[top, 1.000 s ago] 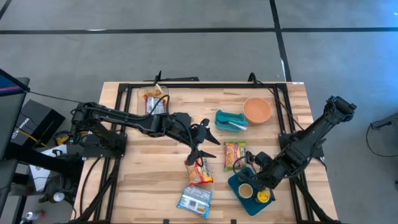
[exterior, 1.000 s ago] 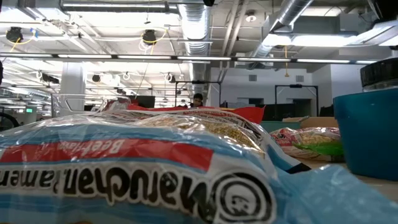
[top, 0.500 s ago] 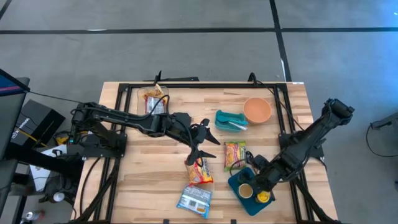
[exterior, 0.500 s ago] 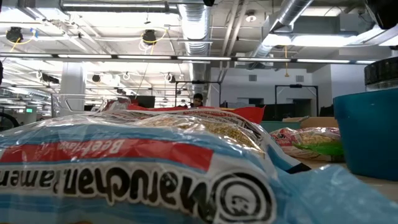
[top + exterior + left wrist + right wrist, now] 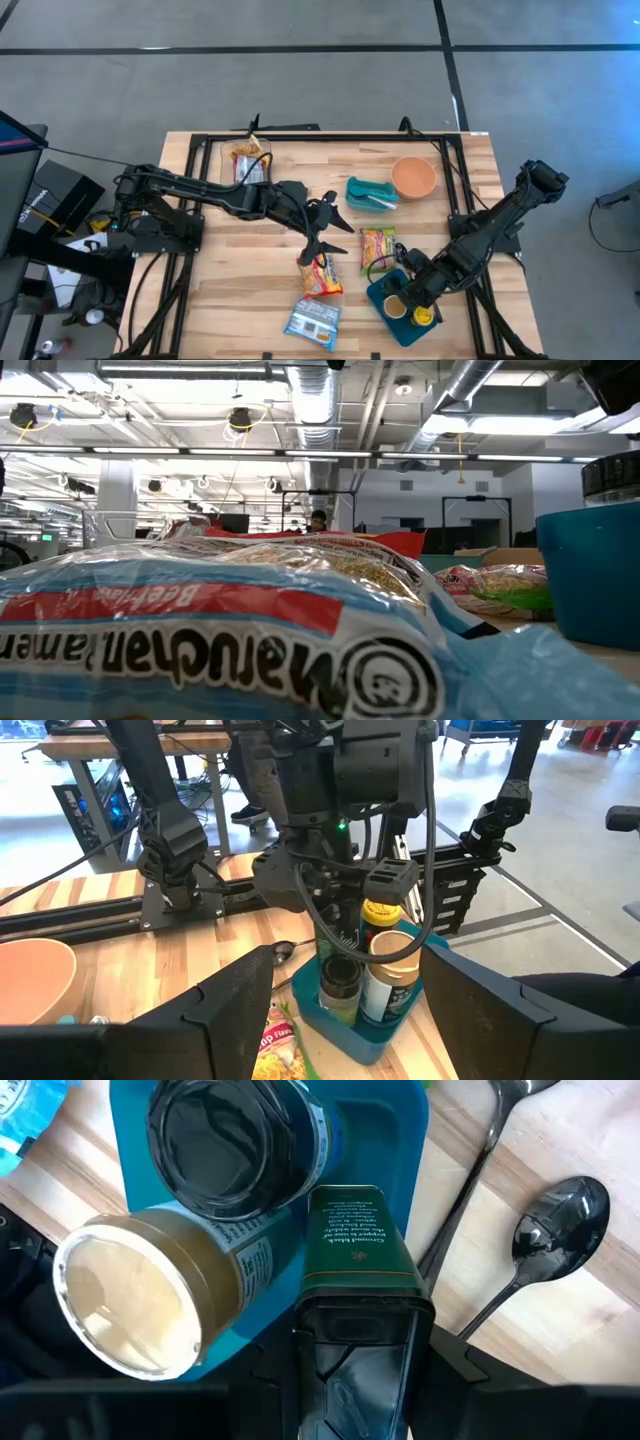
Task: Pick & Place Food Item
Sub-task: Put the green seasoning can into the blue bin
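The green tin [image 5: 358,1245] is clamped between the fingers of the right gripper [image 5: 415,289] and is held upright over the blue tray [image 5: 377,295], beside a gold-lidded jar [image 5: 150,1305] and a black-lidded jar [image 5: 235,1142] already standing there. Little free room is left in the tray. The left gripper [image 5: 312,248], its fingers parted and nothing seen between them, hangs over a noodle packet [image 5: 321,275] on the wooden table [image 5: 220,280]. Two spoons [image 5: 548,1230] lie just beside the tray.
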`<state>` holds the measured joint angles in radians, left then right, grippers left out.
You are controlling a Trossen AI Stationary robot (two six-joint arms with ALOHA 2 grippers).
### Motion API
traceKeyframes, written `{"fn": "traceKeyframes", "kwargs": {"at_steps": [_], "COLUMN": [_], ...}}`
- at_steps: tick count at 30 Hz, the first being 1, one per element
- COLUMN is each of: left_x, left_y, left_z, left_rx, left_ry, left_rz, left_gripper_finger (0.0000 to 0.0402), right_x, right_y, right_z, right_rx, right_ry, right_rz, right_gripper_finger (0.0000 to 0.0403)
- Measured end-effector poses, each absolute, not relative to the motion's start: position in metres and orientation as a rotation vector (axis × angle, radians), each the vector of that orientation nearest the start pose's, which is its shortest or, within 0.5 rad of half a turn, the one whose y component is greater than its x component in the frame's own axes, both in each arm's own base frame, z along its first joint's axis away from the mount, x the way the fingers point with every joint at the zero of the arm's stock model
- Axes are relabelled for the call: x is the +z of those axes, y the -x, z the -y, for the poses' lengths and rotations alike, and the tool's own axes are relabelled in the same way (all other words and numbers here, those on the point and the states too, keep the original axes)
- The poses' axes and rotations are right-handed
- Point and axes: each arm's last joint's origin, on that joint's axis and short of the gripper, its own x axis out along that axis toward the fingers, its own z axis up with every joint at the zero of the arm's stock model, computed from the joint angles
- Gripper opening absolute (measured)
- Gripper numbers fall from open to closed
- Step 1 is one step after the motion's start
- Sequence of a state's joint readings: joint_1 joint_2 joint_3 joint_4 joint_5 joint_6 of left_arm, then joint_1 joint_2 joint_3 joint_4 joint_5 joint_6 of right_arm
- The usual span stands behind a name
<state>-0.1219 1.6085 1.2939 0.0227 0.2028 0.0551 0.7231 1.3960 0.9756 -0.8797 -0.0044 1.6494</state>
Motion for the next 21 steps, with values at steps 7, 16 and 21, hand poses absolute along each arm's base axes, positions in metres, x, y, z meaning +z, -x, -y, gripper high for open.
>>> {"fn": "traceKeyframes", "kwargs": {"at_steps": [7, 16, 21], "left_x": [0.321, 0.321, 0.321], "left_y": [-0.370, -0.370, -0.370], "left_z": [0.051, 0.051, 0.051], "left_rx": [-0.330, -0.330, -0.330], "left_ry": [-0.042, -0.042, -0.042], "left_rz": [-0.284, -0.284, -0.284], "left_gripper_finger": [0.0246, 0.0246, 0.0246], "right_x": [0.225, 0.211, 0.210], "right_y": [-0.186, -0.192, -0.193], "right_z": [-0.165, -0.171, -0.171], "right_rx": [-0.503, -0.521, -0.516], "right_ry": [-0.908, -0.857, -0.861], "right_rz": [-1.339, -1.369, -1.374], "right_gripper_finger": [0.0120, 0.0122, 0.0122]}}
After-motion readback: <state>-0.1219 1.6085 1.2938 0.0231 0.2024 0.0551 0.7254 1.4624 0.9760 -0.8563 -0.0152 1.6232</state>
